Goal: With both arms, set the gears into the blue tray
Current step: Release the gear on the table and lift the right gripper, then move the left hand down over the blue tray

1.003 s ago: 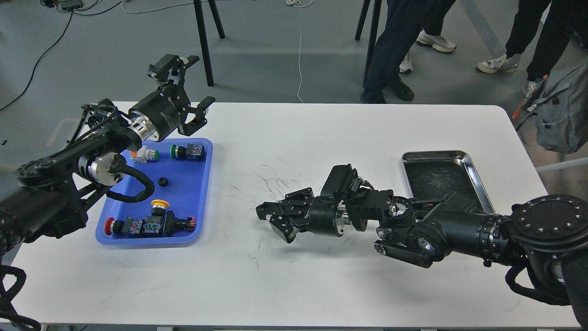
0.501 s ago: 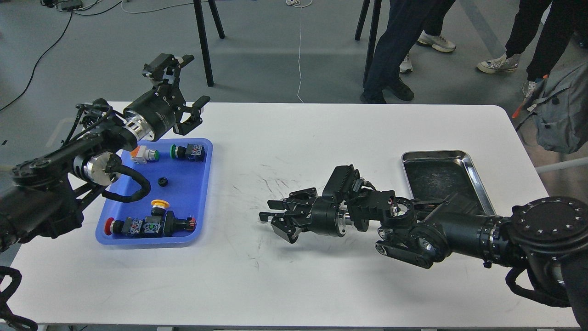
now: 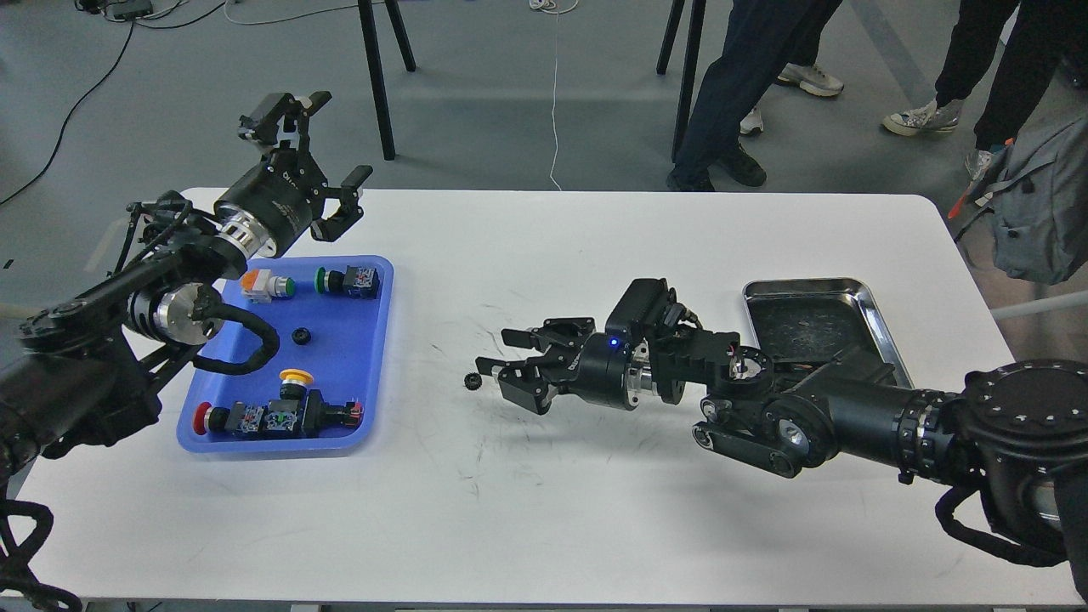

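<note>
The blue tray [image 3: 350, 348] lies at the table's left. One small black gear [image 3: 301, 337] rests in its middle. A second gear [image 3: 472, 381] is on the white table to the right of the tray, just left of my right gripper's lower fingertip; I cannot tell whether they touch. My right gripper [image 3: 495, 353] reaches in low from the right, open, with nothing between its fingers. My left gripper [image 3: 319, 144] hangs above the tray's far edge, wide open and empty.
Several coloured push-button switches [image 3: 276, 416] lie in the blue tray. A shiny steel tray [image 3: 803, 327] sits at the right, partly behind my right arm. People's legs, tripod legs and a backpack [image 3: 1037, 204] stand beyond the table's far edge.
My right gripper lifted slightly and spread its fingers, and a gear now shows on the table at its tip. My left gripper drew back slightly to the left.
</note>
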`<state>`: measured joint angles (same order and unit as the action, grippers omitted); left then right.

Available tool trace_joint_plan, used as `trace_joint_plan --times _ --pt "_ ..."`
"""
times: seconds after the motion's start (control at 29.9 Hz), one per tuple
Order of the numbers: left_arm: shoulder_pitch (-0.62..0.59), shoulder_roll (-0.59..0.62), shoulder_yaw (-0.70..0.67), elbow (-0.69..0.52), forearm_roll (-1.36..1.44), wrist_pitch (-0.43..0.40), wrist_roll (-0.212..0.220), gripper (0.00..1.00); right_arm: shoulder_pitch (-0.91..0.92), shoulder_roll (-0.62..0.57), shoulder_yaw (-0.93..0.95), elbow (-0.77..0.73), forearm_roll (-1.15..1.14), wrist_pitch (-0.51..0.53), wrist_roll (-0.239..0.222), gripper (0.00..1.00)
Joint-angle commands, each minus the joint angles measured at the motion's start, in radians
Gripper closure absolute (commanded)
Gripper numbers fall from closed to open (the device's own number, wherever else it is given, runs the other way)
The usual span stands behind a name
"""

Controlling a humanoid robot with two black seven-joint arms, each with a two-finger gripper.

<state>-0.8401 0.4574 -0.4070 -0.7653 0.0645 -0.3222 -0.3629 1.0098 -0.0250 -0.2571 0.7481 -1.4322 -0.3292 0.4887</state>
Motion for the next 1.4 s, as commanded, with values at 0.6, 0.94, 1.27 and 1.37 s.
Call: trace_joint_plan --times 0.6,0.94,1.27,1.37 --pt "0.073 -0.028 -0.101 -0.003 -0.018 0.017 -0.004 0.0 0.092 -0.282 0.436 0.02 0.699 0.142 0.0 0.34" --pt "0.084 0.015 -0.107 -0.029 -0.026 0.086 -0.004 0.0 0.055 -0.371 0.473 0.027 0.751 0.144 0.0 0.34" --pt "0.078 0.116 -0.029 -0.313 0.003 0.156 0.01 0.0 0.029 -0.391 0.496 0.025 0.832 0.144 0.0 0.32" --pt "0.043 0.168 0.094 -0.33 0.046 0.183 0.005 0.0 0.006 -0.391 0.515 0.025 0.832 0.144 0.0 0.32"
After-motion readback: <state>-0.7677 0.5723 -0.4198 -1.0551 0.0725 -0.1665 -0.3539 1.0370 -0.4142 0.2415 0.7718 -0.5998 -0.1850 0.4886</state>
